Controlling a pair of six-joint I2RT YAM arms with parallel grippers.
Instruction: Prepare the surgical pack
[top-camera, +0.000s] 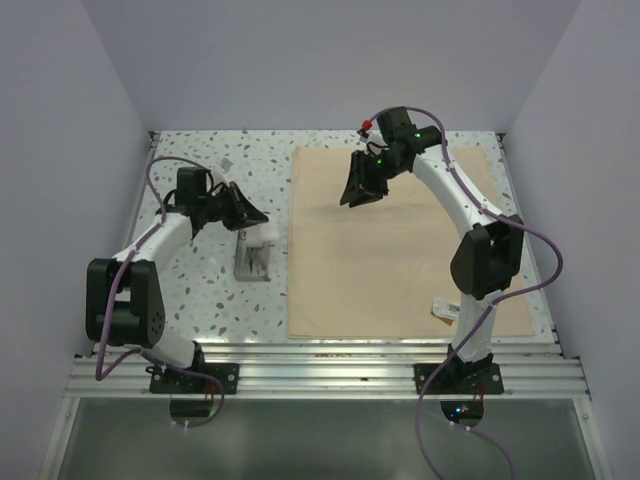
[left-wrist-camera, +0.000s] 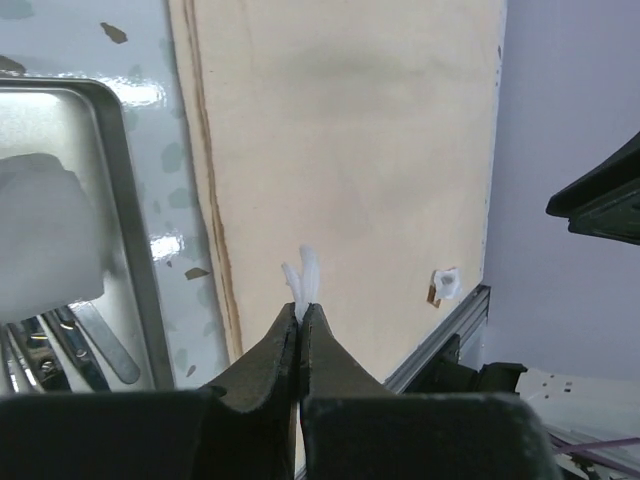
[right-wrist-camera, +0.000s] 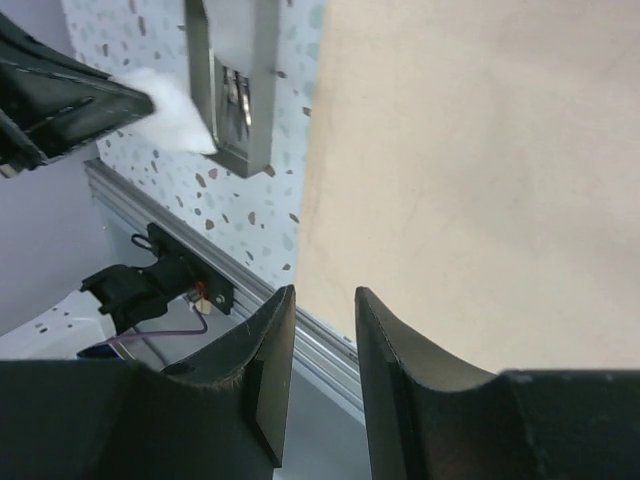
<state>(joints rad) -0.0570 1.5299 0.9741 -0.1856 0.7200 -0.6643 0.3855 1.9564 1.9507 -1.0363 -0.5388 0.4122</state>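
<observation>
Your left gripper (left-wrist-camera: 300, 312) has its two dark fingers pressed together on a piece of white gauze (left-wrist-camera: 304, 275), whose frayed end sticks out past the tips. In the top view it hangs over the far end of the small rectangular grey metal tray (top-camera: 248, 266). The tray sits on the speckled white table (top-camera: 200, 290), just left of the large plain tan cloth sheet (top-camera: 400, 260) and not touching it. In the tray you can see a soft white mass of more gauze (left-wrist-camera: 40, 235) and, nearer the wrist camera, several thin steel instrument handles (left-wrist-camera: 85, 345). They are too blurred to tell scissors from forceps. Your right gripper (right-wrist-camera: 325, 297) has its fingers apart with nothing between them, and it hangs above the far left part of the cloth. The cloth lies flat and spread out. A small white packet (top-camera: 444, 310) rests on its near right corner, beside your right arm.
</observation>
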